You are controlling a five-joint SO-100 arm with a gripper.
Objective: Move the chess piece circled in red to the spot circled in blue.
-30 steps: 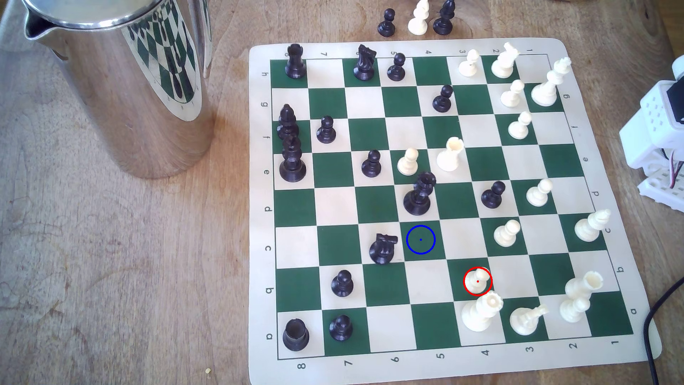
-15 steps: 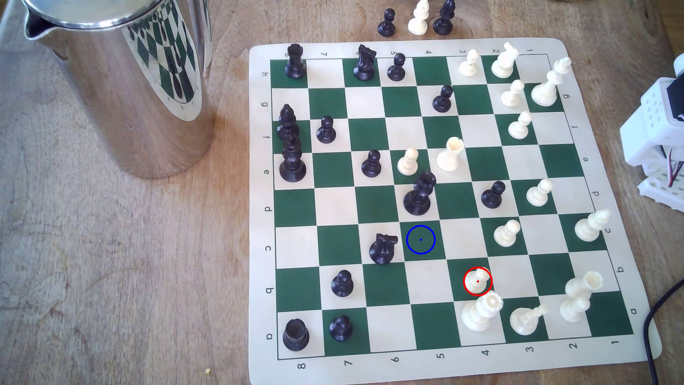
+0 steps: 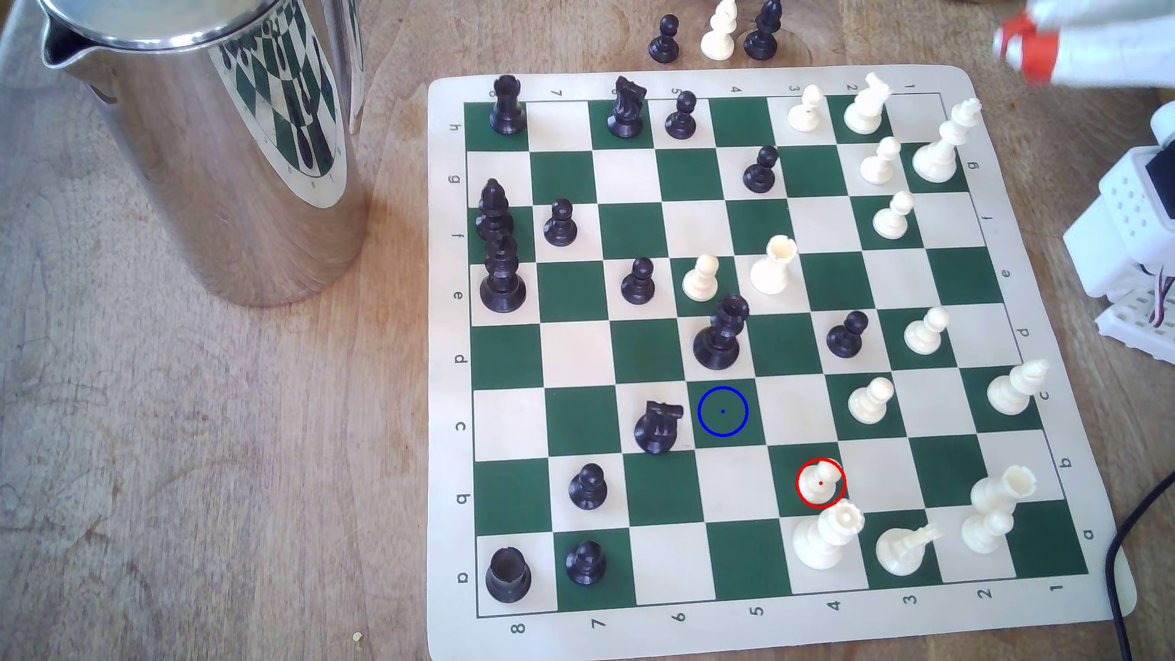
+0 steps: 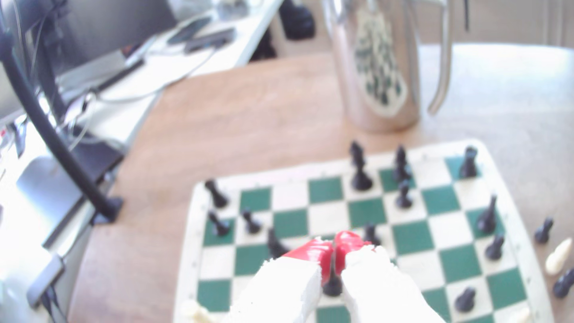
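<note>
The chess piece circled in red [image 3: 820, 481] is a small cream pawn standing upright on a dark green square near the board's front edge in the exterior view. The spot circled in blue [image 3: 723, 412] is a bare dark green square, one row back and toward the exterior view's left of the pawn. My gripper [image 3: 1025, 43] shows blurred above the table at the exterior view's top right, far from both. In the wrist view its red fingertips [image 4: 320, 253] are pressed together, so the gripper [image 4: 335, 248] is shut on nothing, high over the chessboard [image 4: 192, 248].
A tall cream crowned piece [image 3: 826, 537] stands just in front of the pawn. A black knight [image 3: 658, 427] and a tall black piece [image 3: 718, 333] border the blue spot. A steel jug [image 3: 210, 140] stands left, the white arm base [image 3: 1132, 235] and a black cable [image 3: 1125, 540] right.
My gripper has swung into the exterior view at the top right. The arm base has turned a little. No chess piece has moved.
</note>
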